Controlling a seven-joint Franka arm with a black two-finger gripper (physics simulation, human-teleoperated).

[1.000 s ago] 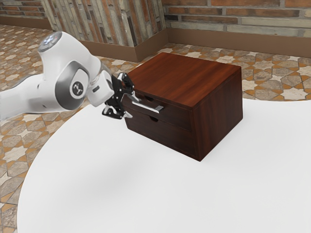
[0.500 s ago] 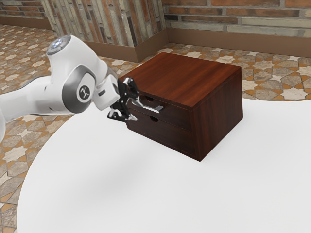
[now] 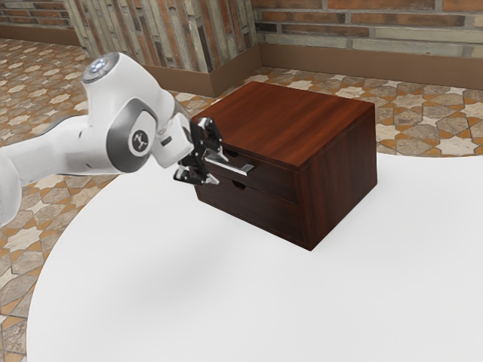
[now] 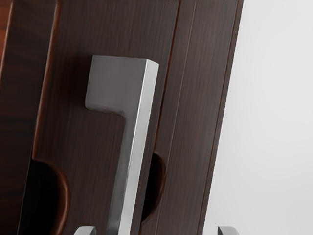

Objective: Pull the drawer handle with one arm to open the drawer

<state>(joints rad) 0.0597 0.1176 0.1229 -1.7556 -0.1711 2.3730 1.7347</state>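
A round table [image 3: 226, 302] with a smooth white top carries a box-shaped cabinet [image 3: 302, 128] of dark, glossy wood with fine grain. The white and grey arm [image 3: 113, 143] reaches to the cabinet's front from the exterior view's left. The upper drawer [image 3: 268, 177] looks flush with the front. On it sits the handle [image 3: 232, 167], a flat, square-edged bar of brushed metal. The black gripper [image 3: 205, 160] is at the handle's end, its jaws spread wide with the bar between them, not clamped.
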